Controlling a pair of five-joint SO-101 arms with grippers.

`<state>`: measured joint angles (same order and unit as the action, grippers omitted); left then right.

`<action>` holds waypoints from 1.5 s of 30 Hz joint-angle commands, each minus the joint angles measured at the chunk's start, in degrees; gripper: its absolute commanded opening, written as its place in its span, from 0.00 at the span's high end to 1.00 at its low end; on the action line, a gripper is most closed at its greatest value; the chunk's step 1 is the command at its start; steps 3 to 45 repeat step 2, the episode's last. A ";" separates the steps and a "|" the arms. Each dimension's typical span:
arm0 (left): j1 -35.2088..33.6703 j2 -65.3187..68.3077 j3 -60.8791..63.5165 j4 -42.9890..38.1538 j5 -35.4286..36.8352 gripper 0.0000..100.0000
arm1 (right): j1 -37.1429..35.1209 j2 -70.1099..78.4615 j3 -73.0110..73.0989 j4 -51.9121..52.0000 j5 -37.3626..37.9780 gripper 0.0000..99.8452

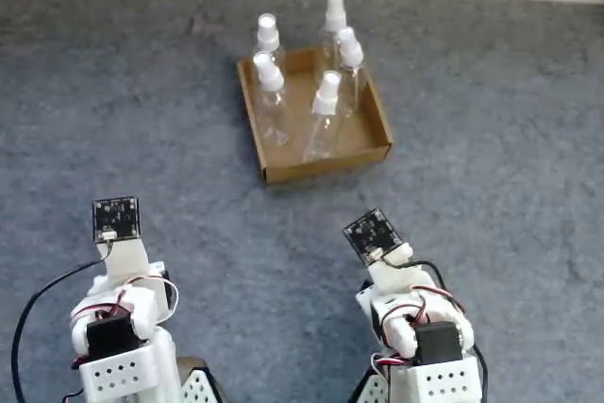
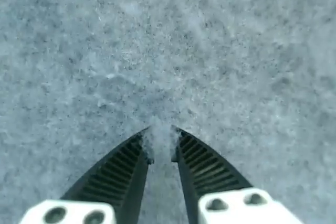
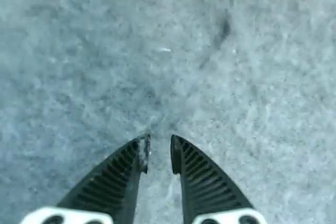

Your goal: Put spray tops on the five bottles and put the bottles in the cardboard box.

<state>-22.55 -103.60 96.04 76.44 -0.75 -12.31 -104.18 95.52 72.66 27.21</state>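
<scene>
Far out on the grey bench (image 1: pixel 491 186), find the cardboard box (image 1: pixel 326 159), shallow, open-topped and turned a little askew. Inside it, count three clear bottles standing upright with white spray tops on: the near-left bottle (image 1: pixel 274 110), the near-middle bottle (image 1: pixel 322 131) and the right-hand bottle (image 1: pixel 351 82). At the box's far side, note two more capped ones, the far-left bottle (image 1: pixel 267 35) and the far-right bottle (image 1: pixel 334 11); with their bases hidden, cannot tell whether set inside the far wall or just behind it. Well apart from the box, at the near edge, see two arms (image 1: pixel 121 313) side by side. From the left wrist, look down on the left claw (image 2: pixel 161 142), tips slightly parted over the grey bench, gripping nothing. Same for the right claw (image 3: pixel 158 148): a narrow gap between the tips, nothing held, grey bench beneath.
</scene>
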 commanded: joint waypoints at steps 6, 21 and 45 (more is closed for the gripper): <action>-0.84 -0.66 1.10 0.35 -0.26 0.99 | 0.57 -1.01 9.63 0.40 0.53 0.97; -0.84 -0.66 1.10 0.35 -0.26 0.99 | 0.57 -1.01 9.63 0.40 0.53 0.97; -0.84 -0.66 1.10 0.35 -0.26 0.99 | 0.57 -1.01 9.63 0.40 0.53 0.97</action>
